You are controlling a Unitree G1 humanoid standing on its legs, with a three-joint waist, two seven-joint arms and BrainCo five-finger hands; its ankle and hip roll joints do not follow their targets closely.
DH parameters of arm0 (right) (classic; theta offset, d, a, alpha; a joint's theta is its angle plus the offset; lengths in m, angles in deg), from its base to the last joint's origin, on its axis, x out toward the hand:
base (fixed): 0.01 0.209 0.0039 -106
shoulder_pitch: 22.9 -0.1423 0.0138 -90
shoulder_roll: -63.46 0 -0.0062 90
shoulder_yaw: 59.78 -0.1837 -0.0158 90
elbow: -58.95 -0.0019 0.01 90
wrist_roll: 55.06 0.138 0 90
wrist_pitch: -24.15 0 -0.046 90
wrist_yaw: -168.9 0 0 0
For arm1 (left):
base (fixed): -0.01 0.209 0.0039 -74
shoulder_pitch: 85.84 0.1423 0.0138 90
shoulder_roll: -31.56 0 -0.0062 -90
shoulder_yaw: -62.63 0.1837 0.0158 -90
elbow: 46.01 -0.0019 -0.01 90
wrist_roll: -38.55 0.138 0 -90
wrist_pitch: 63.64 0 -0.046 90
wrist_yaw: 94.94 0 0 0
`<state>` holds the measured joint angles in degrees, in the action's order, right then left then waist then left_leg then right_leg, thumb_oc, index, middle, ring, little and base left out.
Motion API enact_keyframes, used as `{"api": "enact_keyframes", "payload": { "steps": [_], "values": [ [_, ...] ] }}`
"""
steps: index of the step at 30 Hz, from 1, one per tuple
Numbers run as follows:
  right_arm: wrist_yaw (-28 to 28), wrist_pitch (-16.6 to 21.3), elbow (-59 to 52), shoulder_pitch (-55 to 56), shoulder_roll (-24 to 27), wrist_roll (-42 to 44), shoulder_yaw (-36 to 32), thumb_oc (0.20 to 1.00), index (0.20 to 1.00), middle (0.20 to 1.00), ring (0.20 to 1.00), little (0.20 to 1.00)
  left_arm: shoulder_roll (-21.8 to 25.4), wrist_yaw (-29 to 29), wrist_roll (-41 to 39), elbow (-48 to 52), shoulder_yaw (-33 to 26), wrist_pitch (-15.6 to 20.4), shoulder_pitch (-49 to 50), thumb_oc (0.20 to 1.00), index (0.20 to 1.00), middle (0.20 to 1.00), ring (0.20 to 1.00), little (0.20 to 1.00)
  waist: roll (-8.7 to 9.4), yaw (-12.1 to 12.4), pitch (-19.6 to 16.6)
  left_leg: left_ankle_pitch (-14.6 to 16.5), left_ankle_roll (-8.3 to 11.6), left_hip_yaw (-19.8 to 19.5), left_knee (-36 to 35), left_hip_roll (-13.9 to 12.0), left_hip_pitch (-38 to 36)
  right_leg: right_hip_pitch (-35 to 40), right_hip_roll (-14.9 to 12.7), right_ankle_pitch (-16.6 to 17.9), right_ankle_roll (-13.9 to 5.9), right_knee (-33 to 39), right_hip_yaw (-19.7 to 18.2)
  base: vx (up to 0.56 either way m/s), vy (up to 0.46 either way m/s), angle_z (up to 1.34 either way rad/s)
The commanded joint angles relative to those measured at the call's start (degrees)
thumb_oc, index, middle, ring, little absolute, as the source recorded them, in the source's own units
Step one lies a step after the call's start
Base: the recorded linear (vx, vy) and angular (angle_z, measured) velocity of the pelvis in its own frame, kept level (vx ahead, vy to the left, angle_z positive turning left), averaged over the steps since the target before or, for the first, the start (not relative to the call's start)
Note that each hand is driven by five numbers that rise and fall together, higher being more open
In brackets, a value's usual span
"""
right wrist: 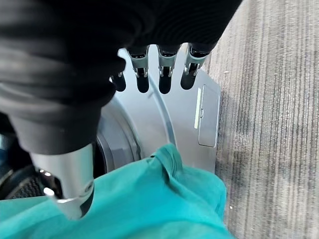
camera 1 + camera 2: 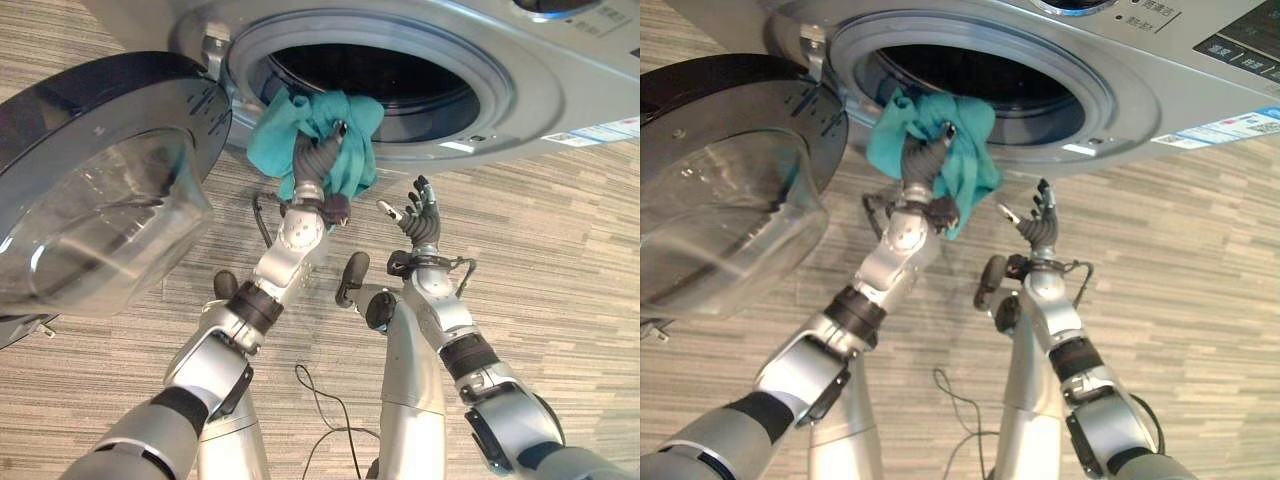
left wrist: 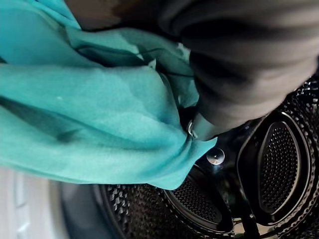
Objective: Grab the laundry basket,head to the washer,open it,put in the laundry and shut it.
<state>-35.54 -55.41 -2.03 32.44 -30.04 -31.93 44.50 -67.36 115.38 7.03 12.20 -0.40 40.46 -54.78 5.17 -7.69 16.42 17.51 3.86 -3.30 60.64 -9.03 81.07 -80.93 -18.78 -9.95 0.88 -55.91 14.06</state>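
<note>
The round glass-and-dark-plastic washer door [image 2: 95, 190] stands swung wide open to the left of the silver front-loading washer's round opening [image 2: 400, 85]. At the lower left rim of that opening hangs the teal cloth garment [image 2: 320, 140], draped half over the rim and half below it, not yet inside the dark perforated steel drum [image 3: 279, 164]. The left robot hand [image 2: 318, 160] is buried in the garment; its fingers are closed on the cloth, clutching it. The right robot hand [image 2: 418, 212] hovers below the opening, just right of the garment, fingers spread and holding nothing. The step in hand looks like loading the laundry. The next move probably calls for pushing the garment past the rim into the drum, letting go, then withdrawing so no cloth trails over the seal.
</note>
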Motion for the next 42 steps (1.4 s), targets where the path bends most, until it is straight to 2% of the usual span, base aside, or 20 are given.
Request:
{"api": "enact_keyframes", "payload": {
  "steps": [1, 5, 7, 9, 10, 12, 14, 16, 17, 19, 20, 21, 23, 24, 25, 26, 30, 34, 36, 42],
  "values": [
    [-0.1, 3.5, -3.6, 0.9, -0.2, 1.8, 2.3, 1.000, 1.000, 1.000, 1.000, 1.000, -5.0, 1.6, 0.2, -3.4, -1.9, 4.9, -6.6, 0.200, 0.200, 0.200, 0.200, 0.200, -2.22, -2.1, -5.2, -1.8, -1.93, -1.0, -3.0, -1.3, 2.0, 0.9, 3.2, -8.5, 0.83, -3.7, -3.7, 0.00, -0.016, -0.17],
    [0.2, 4.9, -5.7, 0.1, -0.4, 4.0, 3.6, 1.000, 1.000, 1.000, 1.000, 1.000, 0.6, 4.6, -6.0, -16.0, -5.4, 5.2, -28.1, 0.200, 0.200, 0.200, 0.200, 0.200, -1.61, -5.8, -6.7, -2.1, -0.90, -0.9, -3.4, -3.2, 3.1, -0.3, 4.7, -7.4, 0.07, -2.3, -3.7, 0.01, -0.013, -0.17],
    [0.7, 5.0, -6.2, -0.2, 0.3, 4.0, 3.6, 1.000, 1.000, 1.000, 1.000, 1.000, 3.5, 4.4, -9.3, -18.8, -5.7, 5.6, -34.2, 0.200, 0.200, 0.200, 0.200, 0.200, -1.72, -6.8, -7.1, -2.1, -0.46, -0.8, -3.5, -4.0, 3.3, -0.5, 5.3, -7.0, -0.45, -1.4, -3.6, 0.04, -0.026, -0.33],
    [2.0, 4.6, -8.2, 3.1, 2.3, 2.9, 2.8, 1.000, 1.000, 1.000, 1.000, 1.000, 10.0, 3.2, -17.8, -17.8, -6.3, 9.5, -44.3, 0.200, 0.200, 0.200, 0.200, 0.200, -2.41, -7.4, -7.6, -2.2, 0.02, -1.0, -3.8, -4.7, 3.9, -0.6, 6.3, -6.4, -1.70, 0.4, -3.1, 0.06, -0.058, -0.31],
    [2.1, 4.5, -8.4, 3.3, 2.4, 2.8, 2.8, 1.000, 1.000, 1.000, 1.000, 1.000, 10.0, 3.0, -18.1, -18.0, -6.4, 9.6, -44.4, 0.200, 0.200, 0.200, 0.200, 0.200, -2.57, -7.4, -7.6, -2.2, 0.03, -1.1, -3.8, -4.7, 4.0, -0.6, 6.3, -6.4, -1.72, 0.5, -3.0, 0.02, -0.037, -0.24],
    [2.8, 3.3, -11.2, 10.1, 4.8, 0.7, 0.3, 1.000, 1.000, 1.000, 1.000, 1.000, 13.0, 5.5, -17.0, -6.7, -8.4, 14.8, -44.3, 0.200, 0.200, 0.200, 0.200, 0.200, -3.10, -6.6, -7.8, -2.3, -0.33, -1.7, -4.5, -4.2, 4.4, -0.6, 6.0, -6.4, -2.30, 1.1, -2.4, 0.04, -0.049, -0.11],
    [3.2, 2.6, -11.7, 11.9, 5.3, 0.4, -0.4, 1.000, 1.000, 1.000, 1.000, 1.000, 11.6, 6.9, -15.3, -2.4, -9.3, 15.9, -42.5, 0.200, 0.200, 0.200, 0.200, 0.200, -3.52, -6.2, -8.2, -2.5, -0.41, -2.0, -4.9, -3.6, 4.4, -0.5, 5.7, -6.5, -2.52, 1.3, -2.2, 0.03, -0.039, 0.09],
    [3.9, 2.0, -12.3, 14.3, 5.6, 0.4, -0.2, 1.000, 1.000, 1.000, 1.000, 1.000, 9.0, 8.3, -11.7, 3.1, -9.7, 15.8, -40.2, 0.200, 0.200, 0.200, 0.200, 0.200, -3.47, -6.0, -8.5, -2.7, -0.50, -2.4, -5.5, -3.0, 4.3, -0.5, 5.4, -6.6, -2.47, 1.3, -2.2, 0.03, -0.028, 0.22],
    [5.0, 1.8, -11.8, 15.1, 6.0, 0.7, -0.2, 1.000, 1.000, 1.000, 1.000, 1.000, 7.3, 7.8, -6.2, 4.9, -8.3, 12.8, -37.3, 0.200, 0.200, 0.200, 0.200, 0.200, -3.30, -6.0, -8.6, -2.8, -0.54, -2.3, -6.0, -2.7, 4.1, -0.4, 5.1, -6.5, -2.44, 1.7, -2.1, 0.01, 0.010, 0.19],
    [5.9, 1.8, -12.1, 15.0, 6.2, 0.7, -0.2, 1.000, 1.000, 1.000, 1.000, 1.000, 6.4, 6.2, -0.2, 6.1, -6.1, 8.7, -32.6, 1.000, 1.000, 1.000, 1.000, 1.000, -3.19, -5.8, -8.5, -2.9, -0.66, -2.0, -6.6, -2.5, 3.6, -0.1, 5.0, -6.4, -2.28, 2.2, -2.1, 0.00, 0.022, 0.13],
    [5.9, 1.8, -12.1, 15.1, 6.1, 0.7, -0.2, 1.000, 1.000, 1.000, 1.000, 1.000, 6.3, 6.3, 0.0, 6.4, -6.1, 8.5, -32.3, 1.000, 1.000, 1.000, 1.000, 1.000, -3.11, -5.8, -8.6, -2.9, -0.67, -1.9, -6.6, -2.5, 3.5, 0.0, 5.1, -6.4, -2.27, 2.2, -2.1, -0.01, 0.029, 0.09],
    [6.9, 2.2, -12.4, 14.3, 6.2, 1.5, -0.5, 1.000, 1.000, 1.000, 1.000, 1.000, 6.1, 2.2, 4.4, 3.7, -1.9, 3.8, -30.0, 1.000, 1.000, 1.000, 1.000, 1.000, -3.23, -5.5, -8.6, -3.0, -0.85, -1.7, -7.0, -2.4, 3.3, 0.3, 5.0, -6.3, -2.15, 2.4, -2.0, -0.01, 0.026, 0.05],
    [7.1, 2.5, -12.3, 13.9, 6.2, 1.7, -0.6, 1.000, 1.000, 1.000, 1.000, 1.000, 6.4, 1.3, 6.1, 2.6, -0.5, 2.5, -29.4, 1.000, 1.000, 1.000, 1.000, 1.000, -3.11, -5.2, -8.6, -3.0, -1.00, -1.6, -7.2, -2.3, 3.1, 0.5, 4.9, -6.3, -2.14, 2.5, -2.0, 0.00, 0.017, 0.02],
    [7.7, 2.4, -12.1, 13.6, 6.5, 1.9, -1.1, 1.000, 1.000, 1.000, 1.000, 1.000, 8.4, -2.3, 11.2, 1.4, 3.7, -1.5, -28.1, 1.000, 1.000, 1.000, 1.000, 1.000, -3.66, -4.4, -8.5, -3.0, -1.42, -1.5, -7.7, -1.9, 2.9, 0.7, 4.7, -6.4, -2.16, 2.6, -1.9, 0.00, 0.029, 0.08],
    [7.7, 2.4, -12.0, 13.6, 6.4, 2.0, -1.2, 1.000, 1.000, 1.000, 1.000, 1.000, 8.4, -2.3, 11.4, 1.4, 3.8, -1.6, -28.1, 1.000, 1.000, 1.000, 1.000, 1.000, -3.56, -4.4, -8.5, -3.0, -1.43, -1.5, -7.8, -1.8, 2.9, 0.8, 4.6, -6.4, -2.17, 2.6, -1.9, -0.01, 0.065, 0.11],
    [8.7, 1.8, -12.1, 13.4, 7.1, 2.7, -2.3, 1.000, 1.000, 1.000, 1.000, 1.000, 11.3, -8.2, 16.7, 0.8, 8.7, -6.5, -27.8, 1.000, 1.000, 1.000, 1.000, 1.000, -4.30, -3.4, -8.3, -3.0, -1.78, -1.4, -8.2, -1.5, 2.6, 1.1, 4.2, -6.6, -2.27, 2.6, -1.7, -0.01, 0.046, 0.13],
    [10.3, -0.9, -12.8, 14.7, 8.9, 3.0, -5.0, 1.000, 1.000, 1.000, 1.000, 1.000, 17.1, -19.2, 27.9, 2.4, 18.1, -14.2, -27.4, 1.000, 1.000, 1.000, 1.000, 1.000, -5.05, -1.8, -7.5, -3.3, -2.26, -1.1, -9.9, -1.0, 1.0, 2.7, 3.7, -6.7, -2.85, 3.2, -1.4, -0.02, 0.042, 0.13],
    [11.2, -2.5, -12.7, 16.7, 10.5, 2.1, -6.4, 1.000, 1.000, 1.000, 1.000, 1.000, 16.6, -23.6, 34.8, 7.5, 17.9, -16.6, -19.9, 1.000, 1.000, 1.000, 1.000, 1.000, -4.50, -0.9, -6.5, -3.9, -2.30, -1.3, -12.3, -0.7, -1.2, 4.4, 3.9, -6.3, -3.47, 4.7, -1.4, -0.04, 0.022, 0.12],
    [11.1, -3.4, -12.1, 17.3, 10.9, 1.4, -7.7, 1.000, 1.000, 1.000, 1.000, 1.000, 12.3, -24.8, 35.5, 8.7, 14.9, -18.2, -12.7, 1.000, 1.000, 1.000, 1.000, 1.000, -4.07, -0.7, -6.0, -4.6, -2.10, -1.5, -14.0, -0.4, -2.4, 5.4, 4.0, -6.0, -3.62, 5.9, -1.3, -0.04, 0.011, 0.10],
    [11.2, -3.4, -10.1, 16.9, 10.8, 0.2, -8.4, 1.000, 1.000, 1.000, 1.000, 1.000, 8.8, -26.8, 35.2, 13.8, 13.3, -16.2, -6.6, 1.000, 1.000, 1.000, 1.000, 1.000, -3.89, -0.5, -5.3, -6.0, -1.71, -1.4, -17.2, -0.3, -4.7, 7.2, 4.3, -5.2, -3.94, 8.3, -1.0, -0.03, 0.030, 0.04]
  ]
}}
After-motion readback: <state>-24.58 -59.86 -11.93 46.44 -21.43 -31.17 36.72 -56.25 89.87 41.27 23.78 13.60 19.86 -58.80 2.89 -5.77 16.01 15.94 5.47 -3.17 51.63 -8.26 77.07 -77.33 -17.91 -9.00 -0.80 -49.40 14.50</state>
